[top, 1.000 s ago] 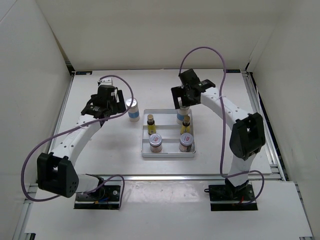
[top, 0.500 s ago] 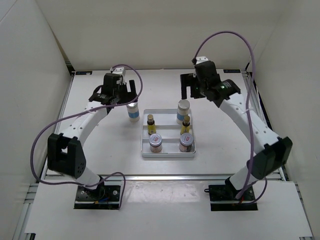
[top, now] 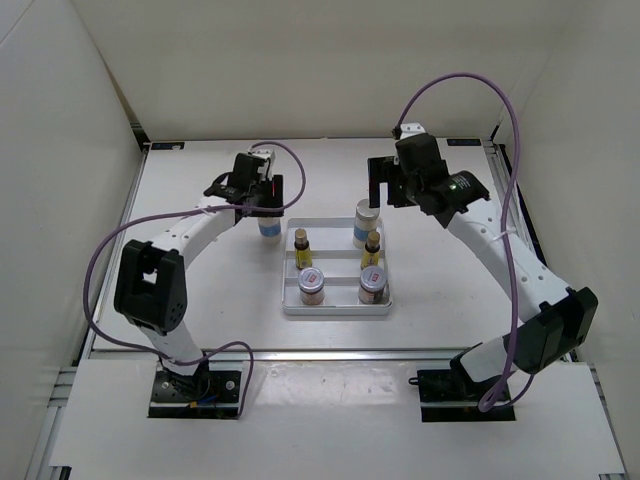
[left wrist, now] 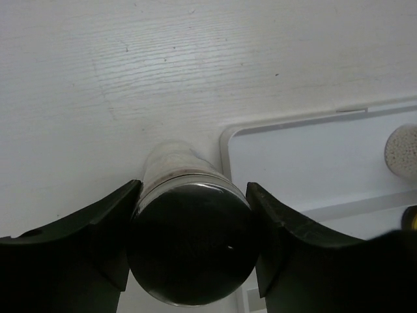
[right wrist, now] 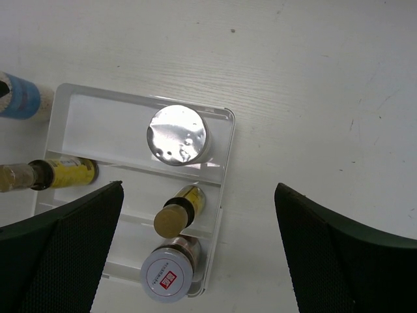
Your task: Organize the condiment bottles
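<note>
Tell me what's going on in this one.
The left gripper has its fingers against both sides of a white bottle standing on the table just outside the tray's far-left corner. The right gripper hangs open above the tray, holding nothing. The tray holds the other white bottle, two yellow bottles and two pinkish jars.

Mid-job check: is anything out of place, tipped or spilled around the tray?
One white bottle stands outside the tray, by its far-left corner, with the left gripper closed on it. The other five bottles stand upright inside the tray; nothing looks spilled.
</note>
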Motion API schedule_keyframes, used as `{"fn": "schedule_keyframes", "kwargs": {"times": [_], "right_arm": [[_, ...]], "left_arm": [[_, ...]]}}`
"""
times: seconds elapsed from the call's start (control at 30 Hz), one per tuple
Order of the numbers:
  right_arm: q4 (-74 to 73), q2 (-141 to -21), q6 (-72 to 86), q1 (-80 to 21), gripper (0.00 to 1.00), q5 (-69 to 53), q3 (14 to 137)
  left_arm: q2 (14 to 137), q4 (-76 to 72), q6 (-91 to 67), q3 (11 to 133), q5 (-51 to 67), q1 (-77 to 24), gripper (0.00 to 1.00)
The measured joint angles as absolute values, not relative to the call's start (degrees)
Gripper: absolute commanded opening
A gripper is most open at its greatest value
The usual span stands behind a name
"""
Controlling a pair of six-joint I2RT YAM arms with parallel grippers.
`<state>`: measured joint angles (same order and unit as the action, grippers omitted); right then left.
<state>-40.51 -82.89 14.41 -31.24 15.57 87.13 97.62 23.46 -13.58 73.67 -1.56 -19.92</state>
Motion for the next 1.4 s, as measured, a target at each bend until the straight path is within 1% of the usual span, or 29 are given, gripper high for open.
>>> {"fn": "schedule_keyframes", "kwargs": {"times": [0.07, 0.1, 0.17, 0.2, 0.23, 0.3, 0.4, 0.57, 0.7, 0.8, 0.83, 1.03, 1.07, 1.13, 1.17, 1.2, 1.4], "right_arm": [[-40.4, -82.8, 14.5, -31.2, 1.00, 15.7, 86.7], [-40.5, -82.8, 14.5, -31.2, 1.00, 15.7, 86.3], [-40.5, -82.8, 14.5, -31.2, 1.00, 15.7, 85.7], [-40.5, -82.8, 14.5, -31.2, 1.00, 15.7, 85.4], [-40.5, -82.8, 14.6, -31.2, 1.00, 15.7, 85.1], [-40.5, -82.8, 14.8, -31.2, 1.00, 15.6, 84.5], [-40.5, -82.6, 14.9, -31.2, 1.00, 15.2, 83.4], [-40.6, -81.7, 15.2, -31.2, 1.00, 14.8, 82.3], [-40.9, -80.2, 15.9, -31.2, 1.00, 14.1, 81.7], [-41.3, -79.0, 16.1, -31.2, 1.00, 13.7, 81.6], [-41.5, -78.6, 16.1, -31.2, 1.00, 13.5, 81.6], [-42.0, -77.3, 16.8, -31.1, 1.00, 13.1, 81.1], [-42.1, -77.1, 16.9, -31.1, 1.00, 13.1, 80.8], [-42.5, -77.0, 17.4, -31.1, 1.00, 12.9, 80.6], [-42.7, -77.1, 17.6, -31.1, 1.00, 12.9, 80.6], [-42.9, -77.0, 17.6, -31.1, 1.00, 12.9, 80.6], [-46.4, -77.4, 17.8, -31.1, 1.00, 13.5, 81.2]], "left_arm": [[97.1, 24.9, -13.3, 74.8, -2.8, -20.8, 0.34], [96.8, 25.6, -13.1, 75.5, -3.2, -21.2, 0.32], [95.7, 26.7, -12.9, 77.7, -3.4, -21.8, 0.32], [95.1, 26.8, -12.8, 78.8, -3.3, -22.0, 0.34], [94.5, 26.8, -12.7, 80.2, -2.7, -22.0, 0.34], [93.4, 26.5, -12.7, 82.5, -0.8, -22.0, 0.37], [92.6, 25.1, -12.8, 84.4, 2.5, -21.8, 0.38], [94.0, 24.9, -13.8, 84.2, 7.5, -22.4, 0.40], [95.5, 24.7, -14.9, 81.3, 9.3, -23.5, 0.42], [96.3, 24.9, -15.4, 79.5, 10.0, -24.4, 0.46], [96.5, 25.1, -15.5, 79.2, 10.0, -24.7, 0.50], [98.5, 24.8, -15.8, 79.0, 11.2, -25.8, 0.62], [98.9, 24.8, -15.8, 79.0, 11.3, -26.0, 0.68], [99.9, 25.0, -15.9, 79.0, 11.4, -26.3, 0.77], [100.2, 25.1, -15.9, 79.0, 11.4, -26.4, 0.90], [100.4, 25.3, -15.9, 79.0, 11.4, -26.4, 1.00], [99.9, 26.1, -15.5, 80.0, 10.1, -26.5, 1.00]]}}
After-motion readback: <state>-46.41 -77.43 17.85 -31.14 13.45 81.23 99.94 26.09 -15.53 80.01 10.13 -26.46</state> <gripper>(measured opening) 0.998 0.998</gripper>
